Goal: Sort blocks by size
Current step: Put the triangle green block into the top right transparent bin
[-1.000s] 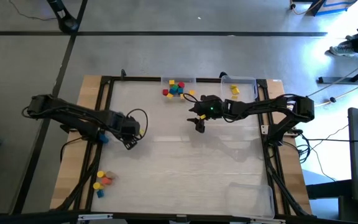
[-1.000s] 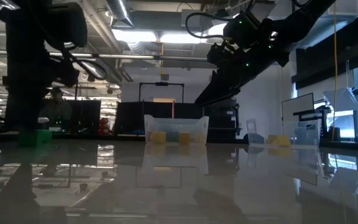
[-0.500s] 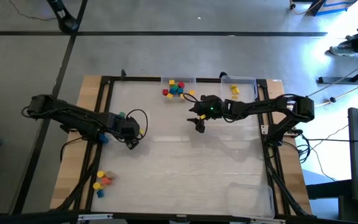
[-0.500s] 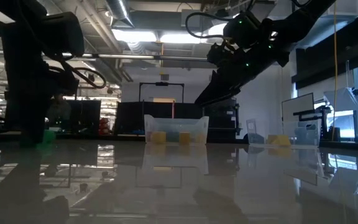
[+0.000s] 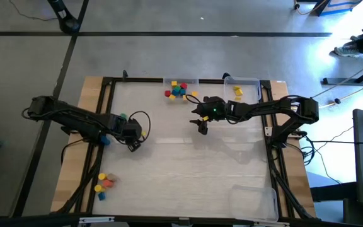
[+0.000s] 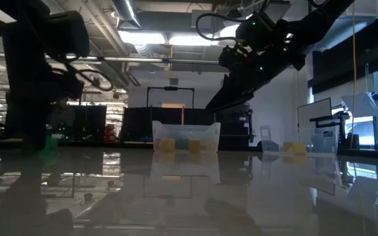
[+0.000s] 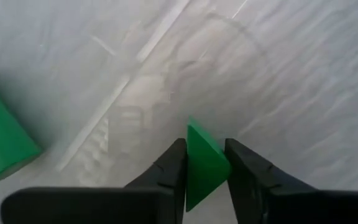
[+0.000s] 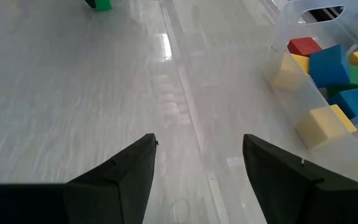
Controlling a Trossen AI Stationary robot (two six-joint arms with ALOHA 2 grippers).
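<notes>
My left gripper (image 5: 132,145) is at the table's left side, low over the surface, and is shut on a small green block (image 7: 202,163). The low view shows green at its tip (image 6: 48,142). A second, larger green block (image 7: 2,140) lies on the table close beside it. My right gripper (image 5: 201,127) hangs open and empty above the table's far middle (image 8: 197,158). Several blocks (image 5: 177,89) in red, yellow, blue and green lie in a clear tray (image 8: 278,46) at the far edge. My left gripper pinches the small green block between its two fingers (image 7: 169,168), on two opposite faces (image 7: 194,177). The fingers point down at the table. A corner of the block (image 7: 194,130) sticks out past the fingertips. I cannot tell whether the block touches the table.
A second clear tray (image 5: 249,81) at the far right holds a yellow block (image 5: 238,91). A few blocks (image 5: 104,183) lie on the white table top at the near left, and a blue one (image 5: 104,140) under my left arm. Another clear tray (image 5: 254,200) stands at the near right.
My left gripper has come down slightly and shut on the green block, low over the table. My right arm has kept still.
</notes>
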